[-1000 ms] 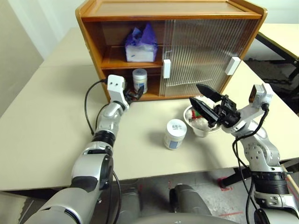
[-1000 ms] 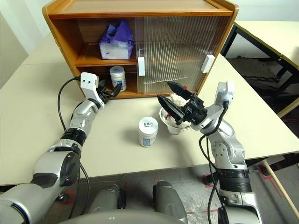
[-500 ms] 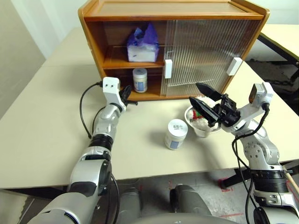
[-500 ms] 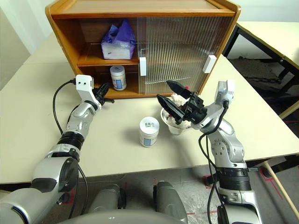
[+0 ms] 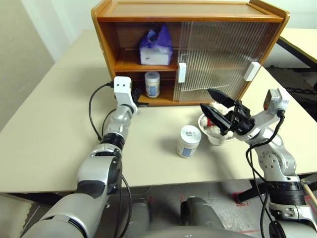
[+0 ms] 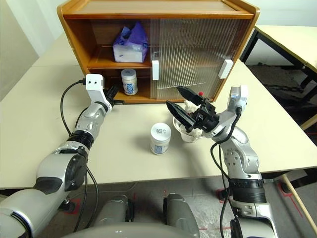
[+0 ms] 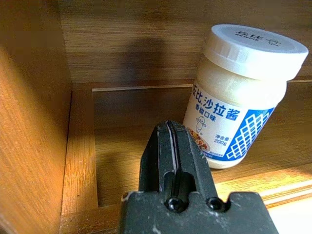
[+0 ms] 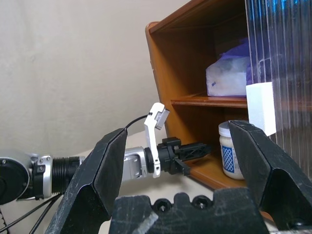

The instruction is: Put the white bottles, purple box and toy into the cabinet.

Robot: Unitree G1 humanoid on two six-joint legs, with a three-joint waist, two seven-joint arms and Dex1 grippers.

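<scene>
Now one bottle shelved, one on the table.
Inside the cabinet (image 5: 106,37), the purple box (image 5: 156,47) sits on the upper shelf and a white bottle (image 7: 238,95) on the lower — the left gripper (image 7: 174,146), fingers pressed together and empty, points in beside it. The second white bottle (image 5: 188,141) stands on the table (image 5: 54,124) near the toy (image 5: 214,125) in its bowl (image 5: 207,137); the right gripper (image 5: 216,105) hovers wide apart, empty.

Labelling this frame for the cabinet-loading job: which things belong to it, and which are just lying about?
Job: orange-brown wooden cabinet; lilac tissue pack, upper shelf; white plastic jar, lower shelf; second white jar, on table; fluffy white plush toy.
Lying about: shallow metal bowl holding the toy; beige table.
</scene>
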